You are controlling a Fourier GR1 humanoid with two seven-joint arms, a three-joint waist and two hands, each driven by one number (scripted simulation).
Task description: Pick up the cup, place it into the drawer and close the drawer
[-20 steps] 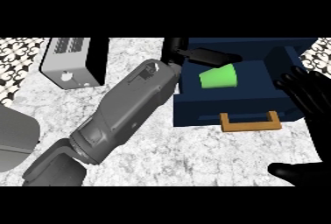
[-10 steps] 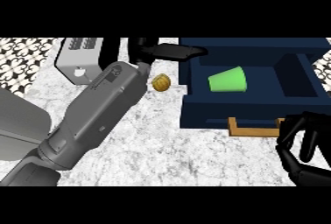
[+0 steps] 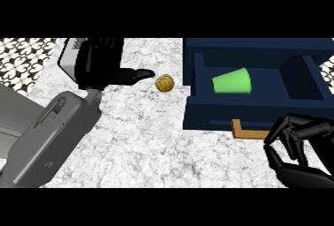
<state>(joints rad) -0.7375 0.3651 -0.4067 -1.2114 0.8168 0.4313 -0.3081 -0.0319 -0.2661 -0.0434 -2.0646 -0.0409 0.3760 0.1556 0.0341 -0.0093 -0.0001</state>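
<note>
The cup (image 3: 232, 81) is lying inside the open drawer (image 3: 202, 112). My right hand (image 3: 297, 150), fingers curled and holding nothing, is hovering beside the handle (image 3: 248, 132); I should be pushing squarely on the drawer front. My left hand (image 3: 104, 66) is hanging well left of the drawer, fingers relaxed.

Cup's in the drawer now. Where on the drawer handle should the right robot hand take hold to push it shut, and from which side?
Take the wooden handle on its front bar, coming from the near side. It juts out from the dark blue drawer front toward the robot, and the right robot hand is curled just beside its right end, which it hides. The green cup lies on its side inside, clear of the front wall.
</note>
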